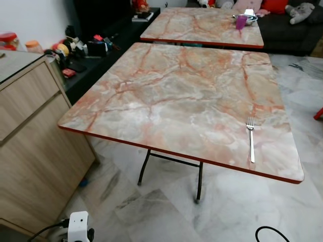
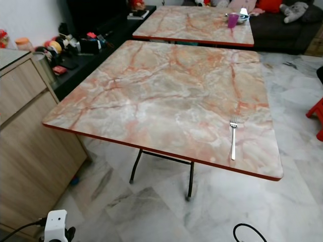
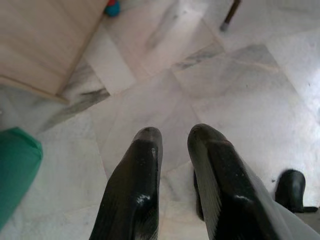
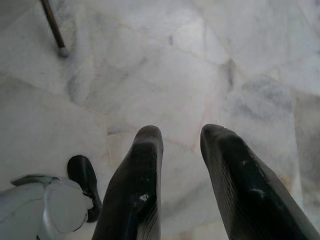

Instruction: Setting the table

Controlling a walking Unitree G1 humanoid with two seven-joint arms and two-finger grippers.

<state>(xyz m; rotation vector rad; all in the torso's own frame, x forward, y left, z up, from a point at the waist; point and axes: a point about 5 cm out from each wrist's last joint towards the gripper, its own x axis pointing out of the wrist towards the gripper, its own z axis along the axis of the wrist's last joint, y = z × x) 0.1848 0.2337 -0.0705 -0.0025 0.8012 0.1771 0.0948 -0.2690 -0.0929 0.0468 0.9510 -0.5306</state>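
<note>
Well above and ahead of both idle pincers, a slim silver metal fork (image 1: pixel 250 138) lies flat near the marble-patterned worktop's (image 1: pixel 171 96) near right corner. Left pincer (image 3: pixel 172 137) and right pincer (image 4: pixel 181 136) hang empty, fingers slightly spread, over the floor. Light, stiff, slippery; probably best pinched mid-handle.

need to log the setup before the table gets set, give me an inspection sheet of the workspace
surface: marble-pattern table, bare apart from one piece of cutlery
job's things: fork near the table's front right corner, tines pointing away from the robot; purple cup and a bowl on the far table
clutter: jars and small items on the dark shelf at left
grippers: left gripper and right gripper hang over the floor, fingers apart, empty
cables: black cables on the robot's arms
surroundings: wooden cabinet at left, sofa behind
</note>
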